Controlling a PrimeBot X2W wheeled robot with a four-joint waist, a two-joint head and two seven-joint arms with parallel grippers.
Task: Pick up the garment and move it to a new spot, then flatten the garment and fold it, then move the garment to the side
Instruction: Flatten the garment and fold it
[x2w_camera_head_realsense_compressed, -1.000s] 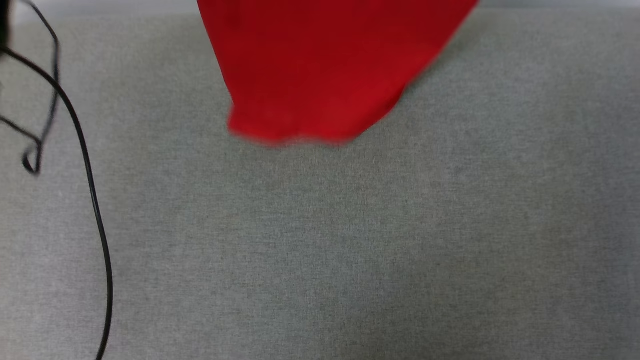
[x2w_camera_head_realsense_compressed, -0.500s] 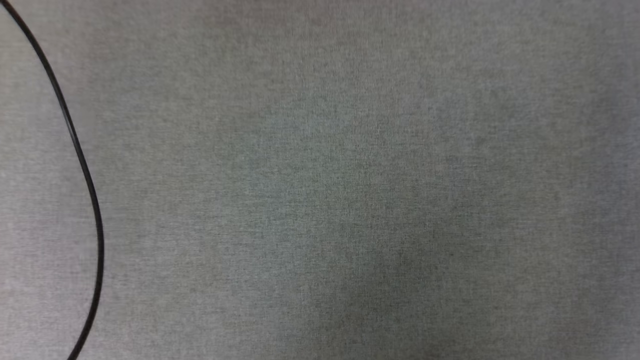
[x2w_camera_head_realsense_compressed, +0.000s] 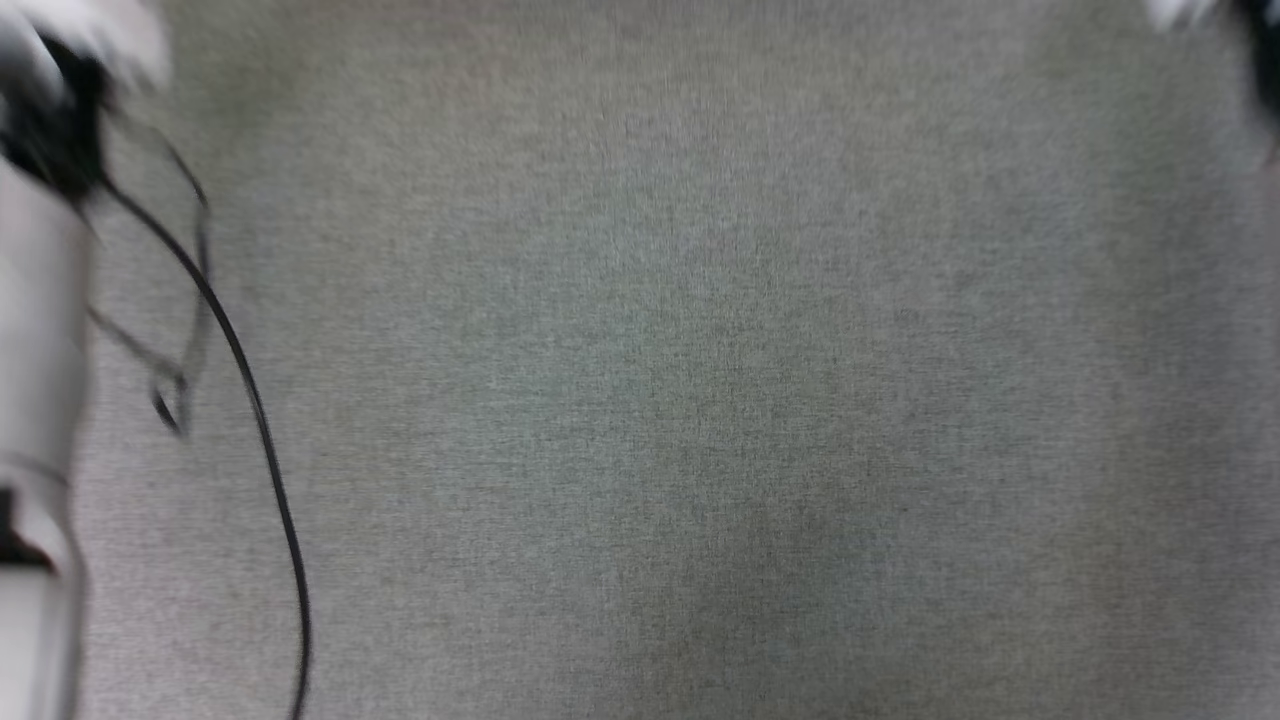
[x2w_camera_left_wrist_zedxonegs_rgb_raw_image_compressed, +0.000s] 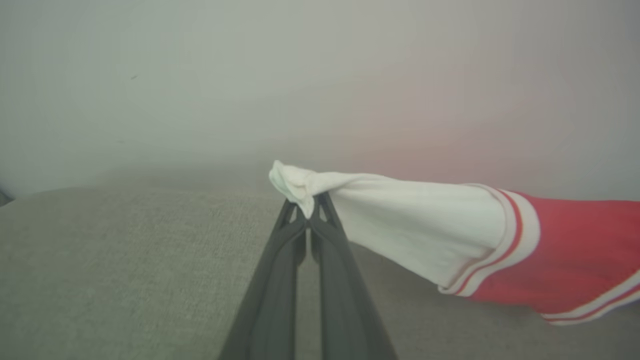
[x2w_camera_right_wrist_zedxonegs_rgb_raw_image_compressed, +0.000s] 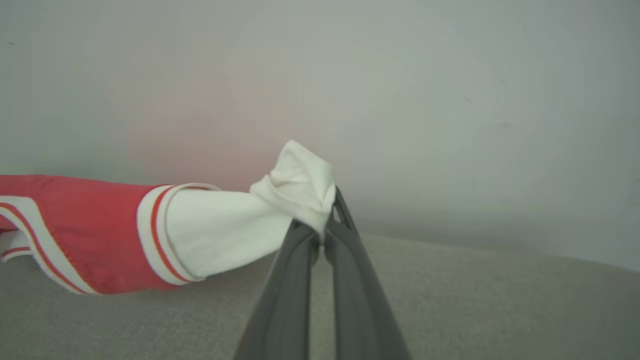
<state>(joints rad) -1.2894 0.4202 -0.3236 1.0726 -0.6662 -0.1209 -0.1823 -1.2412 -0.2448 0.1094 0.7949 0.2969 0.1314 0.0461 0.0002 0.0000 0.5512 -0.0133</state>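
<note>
Both end effectors are pressed together, each on a sleeve of the garment. In the left wrist view the left end effector (x2w_camera_left_wrist_zedxonegs_rgb_raw_image_compressed: 311, 210) pinches the bunched end of one white sleeve between its dark fingers (x2w_camera_left_wrist_zedxonegs_rgb_raw_image_compressed: 272, 290); the garment (x2w_camera_left_wrist_zedxonegs_rgb_raw_image_compressed: 425, 235) runs off to that view's right, taut and nearly level. In the right wrist view the right end effector (x2w_camera_right_wrist_zedxonegs_rgb_raw_image_compressed: 324, 226) nips the crumpled end of the other white sleeve, and the garment (x2w_camera_right_wrist_zedxonegs_rgb_raw_image_compressed: 220, 230) stretches away to that view's left.

The garment's look is plain enough: white short sleeves, each joined to a red body by a ribbed white band with thin red stripes, and a second white-and-red stripe that curves across the red cloth farther in. The chest is out of frame in both wrist views.

The garment hangs between the two end effectors, held up over a grey woven surface (x2w_camera_left_wrist_zedxonegs_rgb_raw_image_compressed: 125, 270) near the rounded edge where it meets a pale wall (x2w_camera_left_wrist_zedxonegs_rgb_raw_image_compressed: 200, 75) — a faint red glow shows on that wall behind the cloth. Whether the lower red edge touches the surface cannot be told.

The head view is blurred. It shows the grey surface (x2w_camera_head_realsense_compressed: 700, 400), a pale forearm (x2w_camera_head_realsense_compressed: 35, 380) along the left side and a thin black cable (x2w_camera_head_realsense_compressed: 262, 440) that curves down beside it.
</note>
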